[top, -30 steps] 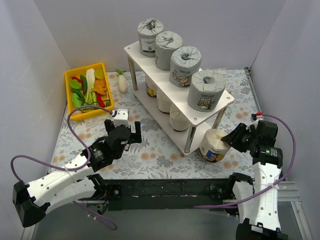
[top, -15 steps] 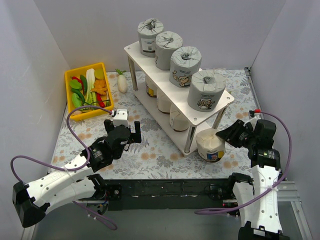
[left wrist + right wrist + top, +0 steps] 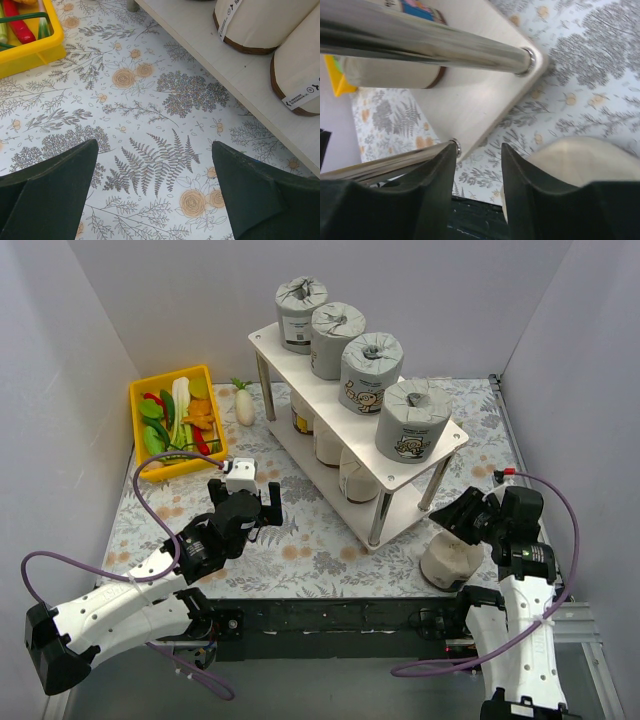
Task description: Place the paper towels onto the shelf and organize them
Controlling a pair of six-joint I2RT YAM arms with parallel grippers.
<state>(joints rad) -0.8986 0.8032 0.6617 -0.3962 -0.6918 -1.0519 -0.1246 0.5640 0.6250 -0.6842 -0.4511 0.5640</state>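
Observation:
The shelf (image 3: 268, 340) carries several grey paper towels on its top board, such as the nearest one (image 3: 412, 422). Three cream rolls stand on the lower board, the nearest at the front (image 3: 357, 480). A fourth cream roll (image 3: 450, 560) stands on the table by the shelf's front corner, just below my right gripper (image 3: 457, 523). In the right wrist view this roll (image 3: 580, 165) sits outside the right finger, and my right gripper (image 3: 479, 150) is open and empty. My left gripper (image 3: 250, 502) hovers open and empty over the table (image 3: 155, 150), left of the shelf's lower board (image 3: 235, 65).
A yellow bin (image 3: 140, 400) of vegetables stands at the back left, and a white radish (image 3: 245, 405) lies beside it. A metal shelf leg (image 3: 420, 42) crosses close in front of the right wrist. Grey walls close in on both sides.
The cream roll has moved from the shelf's front corner toward the table's front edge and stands beside the right gripper. The left arm has not moved.

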